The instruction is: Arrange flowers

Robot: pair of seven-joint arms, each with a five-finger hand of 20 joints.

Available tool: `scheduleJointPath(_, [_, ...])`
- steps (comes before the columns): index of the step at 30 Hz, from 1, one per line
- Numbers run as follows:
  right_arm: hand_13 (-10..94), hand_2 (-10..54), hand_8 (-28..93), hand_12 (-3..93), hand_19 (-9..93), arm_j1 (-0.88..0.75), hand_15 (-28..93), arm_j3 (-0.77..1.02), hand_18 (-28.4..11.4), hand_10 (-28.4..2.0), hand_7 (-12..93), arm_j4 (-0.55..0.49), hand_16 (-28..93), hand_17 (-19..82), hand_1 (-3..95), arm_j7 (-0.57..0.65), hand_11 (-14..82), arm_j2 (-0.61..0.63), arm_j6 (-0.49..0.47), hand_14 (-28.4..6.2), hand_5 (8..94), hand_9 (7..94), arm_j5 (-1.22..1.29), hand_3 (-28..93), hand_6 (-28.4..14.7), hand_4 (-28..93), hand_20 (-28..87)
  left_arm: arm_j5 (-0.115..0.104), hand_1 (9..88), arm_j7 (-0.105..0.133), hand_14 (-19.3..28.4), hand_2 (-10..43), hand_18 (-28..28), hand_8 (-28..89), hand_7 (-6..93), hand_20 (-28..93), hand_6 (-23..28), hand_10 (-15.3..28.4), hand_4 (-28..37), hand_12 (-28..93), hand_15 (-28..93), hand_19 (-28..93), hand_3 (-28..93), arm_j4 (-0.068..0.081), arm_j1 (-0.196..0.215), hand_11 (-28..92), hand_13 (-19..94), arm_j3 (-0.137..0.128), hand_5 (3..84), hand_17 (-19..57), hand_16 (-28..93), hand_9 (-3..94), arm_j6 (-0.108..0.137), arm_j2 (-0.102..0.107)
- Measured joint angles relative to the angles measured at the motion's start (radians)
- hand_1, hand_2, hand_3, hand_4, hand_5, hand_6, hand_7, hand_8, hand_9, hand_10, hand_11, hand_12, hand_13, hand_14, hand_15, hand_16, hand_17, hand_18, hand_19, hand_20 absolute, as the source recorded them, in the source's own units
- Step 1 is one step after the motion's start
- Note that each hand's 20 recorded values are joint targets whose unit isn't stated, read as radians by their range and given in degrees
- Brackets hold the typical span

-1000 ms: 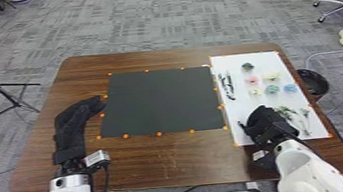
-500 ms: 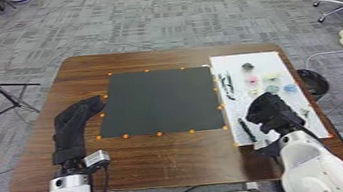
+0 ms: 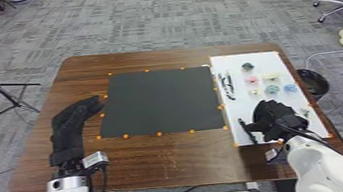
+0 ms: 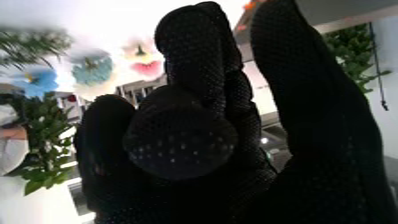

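In the head view my right hand (image 3: 275, 117) is over the near part of the white board (image 3: 232, 61), covering some green stems; one sprig (image 3: 305, 112) shows beside it. Farther up the board lie a pink flower (image 3: 252, 80), a yellow one (image 3: 270, 76), a teal one (image 3: 272, 89), a blue one (image 3: 290, 88) and a dark green one (image 3: 247, 66). My left hand (image 3: 74, 120) hovers nearly closed left of the dark mat (image 3: 161, 102). In the right wrist view my right hand (image 4: 191, 55) is nearly closed, no thing visible in it, with a blue flower (image 4: 37, 82) and leafy greenery (image 4: 49, 125) beyond.
Slim dark tools (image 3: 227, 85) lie along the board's left side, and a black stick-like item (image 3: 246, 127) is just left of my right hand. A black bin (image 3: 313, 82) stands past the table's right edge. Orange markers (image 3: 160, 133) border the mat.
My right hand has risen a little over the stems, going forward at first and then back a little toward the near edge. My left hand has stayed put.
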Motion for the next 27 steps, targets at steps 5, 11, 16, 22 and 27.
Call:
scheduleJointPath(5, [94, -9.5, 25, 31.1, 93, -0.020, 56, -0.007, -11.5, -12.0, 25, 0.008, 32, 66, 47.7, 0.002, 39.3, 0.002, 0.004, -1.2, 75.2, 86.0, -0.005, 47, -3.0, 1, 53, 0.000, 28.4, 0.000, 18.4, -1.2, 13.8, -7, 18.6, 30, 3.0, 14.8, -18.6, 15, 28, 24, 67, -0.001, 0.001, 25, 46, 0.000, 57.8, 13.5, 2, 55.3, 0.000, 0.001])
scheduleJointPath(11, [94, -9.5, 25, 31.0, 93, -0.016, 56, -0.040, -11.2, -11.9, 25, 0.055, 32, 67, 48.1, 0.013, 39.2, -0.002, 0.012, -1.2, 75.3, 86.1, -0.018, 47, -3.0, 1, 53, 0.000, 28.4, 0.000, 18.4, -1.2, 13.8, -6, 18.8, 30, 2.9, 14.8, -18.5, 15, 28, 24, 67, -0.001, 0.001, 25, 46, 0.000, 57.8, 13.5, 2, 55.2, 0.000, 0.001])
scheduleJointPath(16, [94, -9.5, 26, 31.0, 93, 0.011, 56, -0.056, -11.0, -12.0, 25, 0.071, 32, 67, 49.9, 0.021, 39.2, -0.013, 0.014, -1.2, 75.2, 86.1, -0.033, 44, -3.1, 3, 52, 0.000, 28.5, 0.000, 18.3, -1.2, 13.8, -6, 18.6, 30, 3.0, 14.8, -18.6, 15, 28, 24, 67, -0.001, 0.001, 25, 46, 0.000, 57.8, 13.5, 2, 55.3, 0.000, 0.001])
scheduleJointPath(22, [94, -9.5, 28, 32.4, 93, 0.019, 56, -0.062, -10.2, -11.9, 25, 0.076, 31, 67, 82.0, 0.027, 38.6, -0.020, 0.012, -1.2, 75.6, 86.4, -0.039, -28, -3.0, 47, 50, 0.000, 28.5, -0.001, 18.3, -1.2, 13.8, -6, 18.6, 30, 3.0, 14.8, -18.6, 15, 28, 24, 67, 0.000, 0.001, 25, 46, 0.000, 57.8, 13.5, 2, 55.2, 0.000, 0.001])
scheduleJointPath(27, [94, -9.5, 28, 36.6, 93, 0.033, 57, -0.075, -9.7, -11.1, 25, 0.076, 30, 68, 84.9, 0.040, 35.5, -0.025, 0.000, -0.9, 77.5, 88.6, -0.041, -28, -2.8, 51, 48, 0.000, 28.5, -0.001, 18.4, -1.2, 13.8, -6, 18.7, 30, 2.9, 14.9, -18.5, 15, 28, 24, 67, 0.000, 0.001, 25, 46, 0.000, 57.7, 13.5, 2, 55.2, 0.000, 0.001])
